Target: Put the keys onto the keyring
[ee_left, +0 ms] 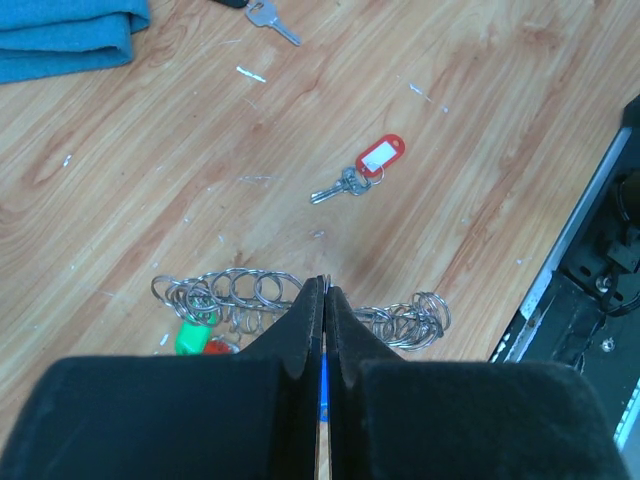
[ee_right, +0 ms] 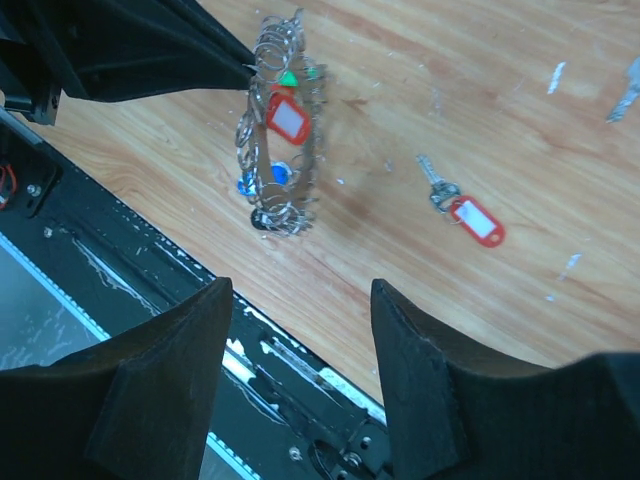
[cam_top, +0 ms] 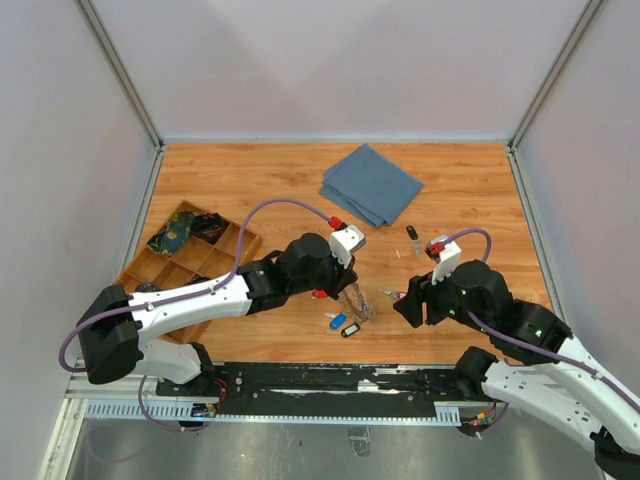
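Observation:
My left gripper (cam_top: 350,288) is shut on the rim of the keyring (cam_top: 359,302), a large silvery chain-like ring that it holds up above the table. The left wrist view shows the shut gripper (ee_left: 325,287) with the ring (ee_left: 232,294) spreading to both sides. In the right wrist view a red tag (ee_right: 287,118) and a green one (ee_right: 288,78) lie on the table behind the ring. A blue key (cam_top: 337,321) and a black key (cam_top: 350,330) lie there too. A loose red-tagged key (ee_right: 472,217) lies on the wood, also in the left wrist view (ee_left: 375,160). My right gripper (ee_right: 300,300) is open and empty, to the right of the ring (cam_top: 405,297).
A folded blue cloth (cam_top: 370,183) lies at the back centre. A black-headed key (cam_top: 412,236) lies in front of it. A wooden compartment tray (cam_top: 150,262) stands at the left. The black rail of the arm bases (cam_top: 330,378) runs along the near edge.

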Controlling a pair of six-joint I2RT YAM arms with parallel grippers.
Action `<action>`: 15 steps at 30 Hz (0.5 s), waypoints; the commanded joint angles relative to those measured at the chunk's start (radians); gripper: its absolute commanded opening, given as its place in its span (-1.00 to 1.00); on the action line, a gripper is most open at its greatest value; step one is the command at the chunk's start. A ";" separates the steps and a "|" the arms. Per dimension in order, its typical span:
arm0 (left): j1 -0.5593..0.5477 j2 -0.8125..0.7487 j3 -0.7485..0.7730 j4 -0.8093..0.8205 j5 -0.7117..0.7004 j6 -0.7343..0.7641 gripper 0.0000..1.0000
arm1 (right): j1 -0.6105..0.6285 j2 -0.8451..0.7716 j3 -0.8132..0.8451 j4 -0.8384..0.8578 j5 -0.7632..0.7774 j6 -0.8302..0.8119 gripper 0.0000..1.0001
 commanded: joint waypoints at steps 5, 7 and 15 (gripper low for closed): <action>0.005 -0.042 -0.032 0.103 0.004 -0.036 -0.99 | -0.016 -0.024 -0.171 0.319 -0.118 0.287 0.05; 0.005 -0.047 -0.040 0.113 0.007 -0.043 -0.99 | -0.016 -0.017 -0.200 0.362 -0.125 0.331 0.05; 0.005 -0.057 -0.075 0.158 0.036 -0.068 -0.99 | -0.016 0.015 -0.191 0.331 -0.045 0.385 0.05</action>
